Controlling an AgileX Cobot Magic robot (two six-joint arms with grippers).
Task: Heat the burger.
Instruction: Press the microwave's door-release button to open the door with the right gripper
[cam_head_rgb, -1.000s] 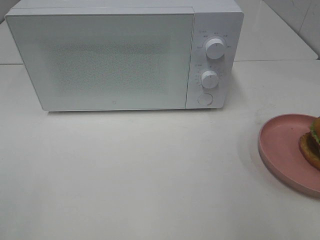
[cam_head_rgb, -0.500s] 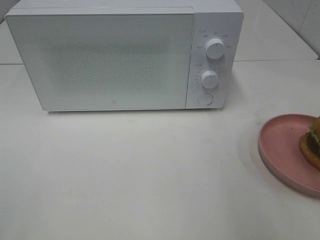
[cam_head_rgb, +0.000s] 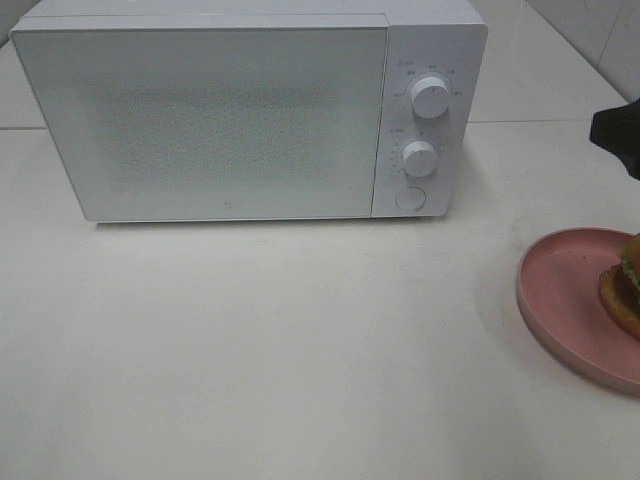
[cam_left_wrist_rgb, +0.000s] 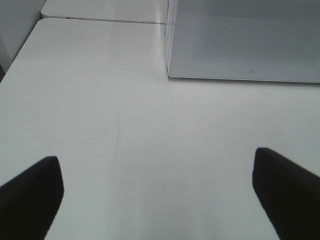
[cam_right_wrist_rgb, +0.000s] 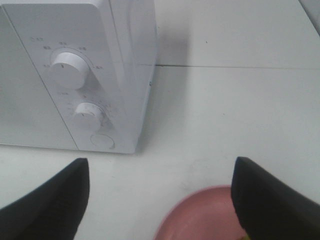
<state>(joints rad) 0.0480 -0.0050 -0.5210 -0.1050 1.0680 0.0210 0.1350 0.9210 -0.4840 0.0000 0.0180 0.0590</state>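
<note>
Burger (cam_head_rgb: 627, 287) on pink plate (cam_head_rgb: 560, 290), cut off by the edge
We see left gripper (cam_left_wrist_rgb: 157, 197) and right gripper (cam_right_wrist_rgb: 160, 200) spread wide.

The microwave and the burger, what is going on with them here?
Nothing is being handled yet. The microwave stands on the white table with its door shut. The burger sits untouched on a pink plate at the right edge of the high view. The right pincer is open and empty, in the air near the plate. The left pincer is also open and empty, over the table in front of the microwave.
</note>
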